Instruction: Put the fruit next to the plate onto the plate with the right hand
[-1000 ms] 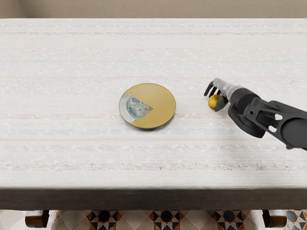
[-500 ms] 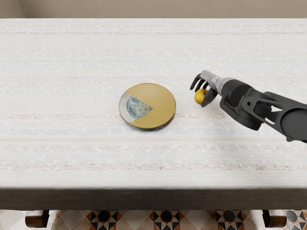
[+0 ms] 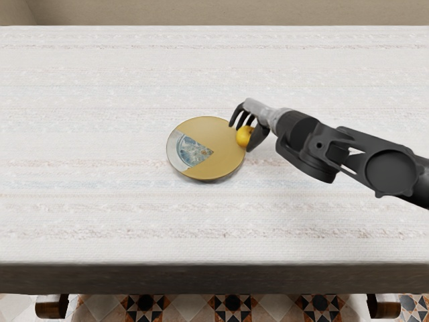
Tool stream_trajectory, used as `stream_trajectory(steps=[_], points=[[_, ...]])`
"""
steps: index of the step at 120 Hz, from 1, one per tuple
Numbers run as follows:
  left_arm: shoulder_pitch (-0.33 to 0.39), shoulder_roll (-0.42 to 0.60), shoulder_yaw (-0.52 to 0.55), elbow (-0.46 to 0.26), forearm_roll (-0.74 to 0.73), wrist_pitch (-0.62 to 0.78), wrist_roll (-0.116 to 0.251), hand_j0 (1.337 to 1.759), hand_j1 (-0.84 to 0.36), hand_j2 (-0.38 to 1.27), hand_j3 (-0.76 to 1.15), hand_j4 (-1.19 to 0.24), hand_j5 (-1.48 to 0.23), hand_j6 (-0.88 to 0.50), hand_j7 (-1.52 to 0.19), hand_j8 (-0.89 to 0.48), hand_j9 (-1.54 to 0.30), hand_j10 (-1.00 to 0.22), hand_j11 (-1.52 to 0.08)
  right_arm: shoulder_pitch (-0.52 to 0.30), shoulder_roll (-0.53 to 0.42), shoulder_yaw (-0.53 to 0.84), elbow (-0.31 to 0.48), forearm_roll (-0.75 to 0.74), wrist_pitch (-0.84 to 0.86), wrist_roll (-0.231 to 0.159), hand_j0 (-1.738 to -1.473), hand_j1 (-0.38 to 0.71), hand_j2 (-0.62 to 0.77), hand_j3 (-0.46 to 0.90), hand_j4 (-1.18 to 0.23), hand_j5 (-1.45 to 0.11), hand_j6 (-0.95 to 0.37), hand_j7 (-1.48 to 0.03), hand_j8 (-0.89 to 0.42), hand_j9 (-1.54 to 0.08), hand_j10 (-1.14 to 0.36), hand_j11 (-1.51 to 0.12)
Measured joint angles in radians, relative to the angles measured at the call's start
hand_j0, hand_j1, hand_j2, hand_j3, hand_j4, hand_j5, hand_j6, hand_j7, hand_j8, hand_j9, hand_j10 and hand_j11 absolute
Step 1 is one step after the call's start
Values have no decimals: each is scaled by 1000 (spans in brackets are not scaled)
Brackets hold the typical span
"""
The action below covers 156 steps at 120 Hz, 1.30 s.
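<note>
table [image 3: 100, 80]: right hand [image 3: 247, 125] gripping fruit [image 3: 243, 135] at plate [image 3: 214, 157] edge

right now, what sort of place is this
Probably a simulated dining room: a long pale table, a gold plate, patterned floor tiles below. The right hand holds a yellow fruit at the plate's edge.
</note>
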Motion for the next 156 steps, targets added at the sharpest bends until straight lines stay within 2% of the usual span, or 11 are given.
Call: stream_trajectory(steps=[23,52,86,129,139,156], points=[[0,0,0,0,0,0,0,1658,349,0,0,0,0,-1,0,0,0,0,0,8,48,11,-1,1,-4,0,-1658,266,229,0,-543,-748,-553,-728,-450,-745,-601,-737],[0,0,0,0,0,0,0,1658,349,0,0,0,0,0,0,0,0,0,0,6,98,27,-6,-3,-26,0,-1658,257,184,0,-556,-741,-543,-733,-451,-738,-596,-736],[0,0,0,0,0,0,0,1658,349,0,0,0,0,0,0,0,0,0,0,-11,188,20,-74,-13,-51,0,-1657,244,149,0,-565,-748,-537,-741,-445,-745,-591,-745],[0,0,0,0,0,0,0,1658,349,0,0,0,0,0,0,0,0,0,0,-29,206,17,-98,-16,-53,0,-1658,234,104,0,-542,-713,-535,-709,-451,-709,-581,-710],[0,0,0,0,0,0,0,1658,349,0,0,0,0,0,0,0,0,0,0,-29,206,18,-99,-15,-58,0,-1658,187,43,0,-484,-635,-480,-632,-424,-633,-510,-634],[0,0,0,0,0,0,0,1658,349,0,0,0,0,0,0,0,0,0,0,-29,206,20,-99,-13,-112,0,-1658,-40,15,0,-278,-363,-276,-362,-248,-362,-290,-362]])
